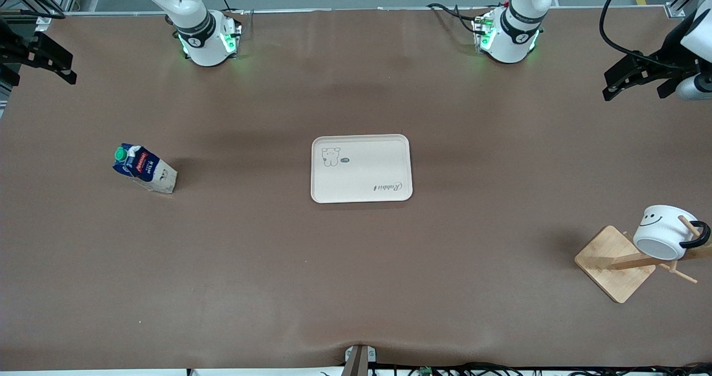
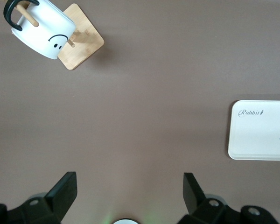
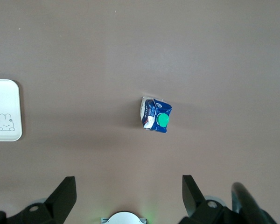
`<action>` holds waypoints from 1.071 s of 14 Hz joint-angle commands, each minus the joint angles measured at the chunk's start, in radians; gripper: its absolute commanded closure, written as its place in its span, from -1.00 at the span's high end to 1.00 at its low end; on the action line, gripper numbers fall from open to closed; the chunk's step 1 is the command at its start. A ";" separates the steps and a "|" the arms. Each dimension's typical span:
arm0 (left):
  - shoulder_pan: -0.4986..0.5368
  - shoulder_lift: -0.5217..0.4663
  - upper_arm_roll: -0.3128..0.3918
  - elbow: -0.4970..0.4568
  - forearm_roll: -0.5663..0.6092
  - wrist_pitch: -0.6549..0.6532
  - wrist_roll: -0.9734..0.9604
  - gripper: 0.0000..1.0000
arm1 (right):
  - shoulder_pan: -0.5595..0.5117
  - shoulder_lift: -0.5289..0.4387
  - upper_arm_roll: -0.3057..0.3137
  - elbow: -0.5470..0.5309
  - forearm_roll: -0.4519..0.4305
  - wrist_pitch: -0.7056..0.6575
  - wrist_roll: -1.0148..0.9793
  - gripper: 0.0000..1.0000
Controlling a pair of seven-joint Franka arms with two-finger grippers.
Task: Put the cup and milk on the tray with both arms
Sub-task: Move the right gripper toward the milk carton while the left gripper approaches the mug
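The cream tray (image 1: 361, 169) lies in the middle of the table with nothing on it. It also shows in the left wrist view (image 2: 259, 137) and in the right wrist view (image 3: 4, 109). The blue milk carton (image 1: 143, 167) with its green cap stands toward the right arm's end (image 3: 155, 115). The white smiley cup (image 1: 664, 231) hangs tilted by its black handle on a peg of a wooden rack toward the left arm's end (image 2: 44, 32). My left gripper (image 1: 612, 84) (image 2: 129, 186) is open and empty, high over that end. My right gripper (image 1: 72, 69) (image 3: 129, 186) is open and empty, high over its own end.
The wooden rack's square base (image 1: 612, 262) (image 2: 81, 42) sits under the cup, nearer to the front camera than the tray. The arm bases (image 1: 206, 36) (image 1: 509, 34) stand along the table's edge farthest from the front camera. Brown table surface (image 1: 356, 265) spreads around the tray.
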 commanded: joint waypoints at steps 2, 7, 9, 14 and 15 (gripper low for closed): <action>0.016 0.001 0.003 0.017 0.016 0.000 0.015 1.00 | -0.005 0.025 0.002 0.030 -0.004 -0.003 0.006 1.00; 0.025 0.018 0.006 0.034 0.014 0.029 0.011 1.00 | -0.013 0.028 0.001 0.032 0.018 -0.005 0.006 1.00; 0.091 0.010 0.004 0.000 0.002 0.109 0.014 1.00 | -0.013 0.033 0.001 0.032 0.013 -0.005 0.005 1.00; 0.226 -0.045 0.004 -0.233 -0.100 0.395 0.024 1.00 | -0.014 0.041 -0.001 0.032 0.016 -0.005 0.008 1.00; 0.243 -0.051 0.004 -0.279 -0.113 0.458 0.056 1.00 | -0.014 0.041 -0.001 0.027 0.016 -0.006 0.017 1.00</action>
